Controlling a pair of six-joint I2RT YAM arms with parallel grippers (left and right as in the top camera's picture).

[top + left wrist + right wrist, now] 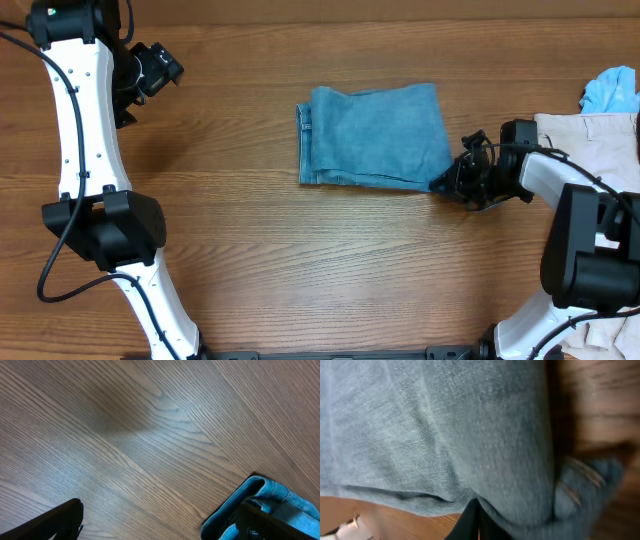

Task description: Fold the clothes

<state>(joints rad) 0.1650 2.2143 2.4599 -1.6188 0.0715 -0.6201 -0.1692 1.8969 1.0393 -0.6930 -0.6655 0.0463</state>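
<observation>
While our right gripper (447,182) pinches shut on a corner of the folded jeans (372,135) on the worktop (250,250), our left gripper (150,70) hangs wide open, empty; next, we judge, that corner needs carrying across

table (250,250): brown wood — grain running lengthwise | light: soft, even, faint shadows

In the overhead view the cream trousers (585,135) and a light blue cloth (612,90) are cut off by the edge at 3 o'clock. In the right wrist view the jeans (445,435) go blurred toward 3 o'clock, and the right gripper (472,522) is only a dark wedge at 6 o'clock, so it is unclear whether denim sits between its closed fingers. In the left wrist view the edge at 6 o'clock cuts off the left gripper (160,510) and a corner of the jeans.
</observation>
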